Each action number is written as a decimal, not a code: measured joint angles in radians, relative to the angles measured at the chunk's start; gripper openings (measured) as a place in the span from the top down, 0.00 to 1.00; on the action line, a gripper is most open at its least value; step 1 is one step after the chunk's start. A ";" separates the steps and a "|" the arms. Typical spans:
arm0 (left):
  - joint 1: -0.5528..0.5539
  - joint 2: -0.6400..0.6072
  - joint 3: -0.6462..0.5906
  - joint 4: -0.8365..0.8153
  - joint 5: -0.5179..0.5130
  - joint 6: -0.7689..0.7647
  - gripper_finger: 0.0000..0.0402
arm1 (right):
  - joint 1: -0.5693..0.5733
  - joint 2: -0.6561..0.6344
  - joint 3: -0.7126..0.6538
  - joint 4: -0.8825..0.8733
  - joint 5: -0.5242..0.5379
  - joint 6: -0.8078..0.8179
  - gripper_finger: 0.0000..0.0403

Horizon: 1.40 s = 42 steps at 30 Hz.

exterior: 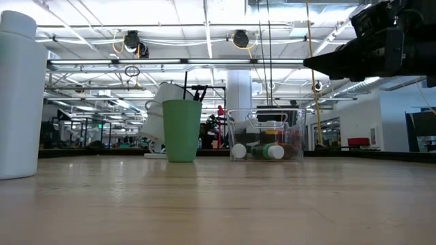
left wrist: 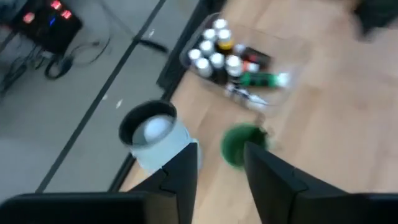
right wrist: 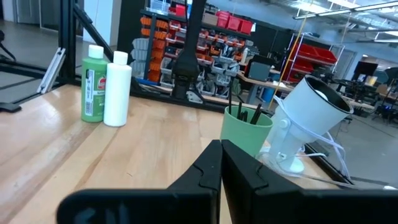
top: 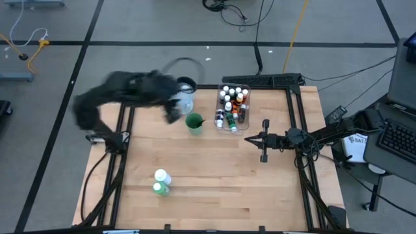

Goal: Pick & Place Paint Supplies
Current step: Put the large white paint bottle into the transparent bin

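Paint bottles (top: 232, 104) in clear tub (top: 244, 121) | left pincer (top: 174, 112) spread near jug (top: 184, 101) | right pincer (top: 265, 140) pressed together, empty

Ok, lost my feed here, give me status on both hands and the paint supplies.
Left hand open, empty, above pale-blue jug. Right hand shut, empty, parked right of tub. Small bottles in tub; green and white bottles near front. Nothing blocking.

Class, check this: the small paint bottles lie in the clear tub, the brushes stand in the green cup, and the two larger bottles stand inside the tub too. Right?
Not quite. The two larger bottles stand on the bare table, apart from the clear tub, as the high view shows. The small paint bottles and the green cup with brushes are as stated.
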<state>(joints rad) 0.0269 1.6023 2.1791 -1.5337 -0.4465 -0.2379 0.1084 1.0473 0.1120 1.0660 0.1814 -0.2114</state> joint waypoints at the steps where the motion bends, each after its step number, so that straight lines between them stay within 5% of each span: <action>1: -0.033 -0.047 -0.039 0.009 -0.003 -0.008 0.69 | 0.000 0.000 0.000 -0.001 0.000 0.004 1.00; 7: -0.223 -0.343 -0.442 0.263 -0.148 -0.086 0.96 | 0.000 0.000 0.000 -0.007 0.000 0.016 1.00; 12: -0.326 -0.565 -0.828 0.595 -0.237 -0.056 0.96 | 0.000 0.000 0.000 -0.008 0.000 0.016 1.00; 18: -0.301 -0.719 -1.348 1.155 -0.011 -0.006 0.99 | 0.000 0.000 0.000 -0.009 0.000 0.016 1.00; 23: -0.313 -0.762 -1.589 1.474 -0.020 0.028 0.99 | 0.000 0.000 0.000 -0.009 0.000 0.016 1.00; 30: -0.349 -0.760 -1.750 1.618 -0.024 0.015 0.99 | 0.000 0.000 0.000 -0.002 0.000 0.012 1.00; 42: -0.464 -0.759 -1.734 1.588 0.025 0.048 0.97 | 0.000 0.000 0.000 -0.009 0.000 0.027 1.00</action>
<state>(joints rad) -0.4370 0.8432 0.4450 0.0540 -0.4218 -0.1898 0.1085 1.0474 0.1120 1.0569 0.1818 -0.1841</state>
